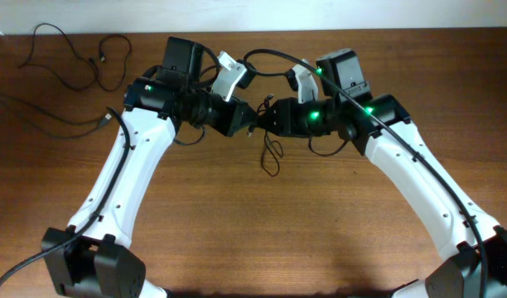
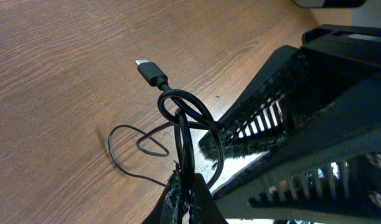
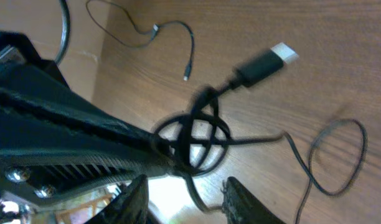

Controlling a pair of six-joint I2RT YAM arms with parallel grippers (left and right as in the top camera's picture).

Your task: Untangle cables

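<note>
The cables form a small black knot [image 1: 258,118] held above the table between my two grippers. In the left wrist view the knot [image 2: 183,111] is a thick loop with a plug end [image 2: 149,68] sticking up. My left gripper [image 2: 190,200] is shut on the thick cord just below the loop. In the right wrist view the knot [image 3: 193,134] has a silver-tipped plug [image 3: 265,64]. My right gripper [image 3: 189,198] is open, with one cord running between its fingers. A thin strand [image 1: 272,154] hangs from the knot above the table.
Separate loose black cords [image 1: 75,60] lie at the table's far left corner and also show in the right wrist view [image 3: 159,30]. The thin strand curls above the wood [image 2: 133,144] [image 3: 335,155]. Both arms crowd the table's middle back.
</note>
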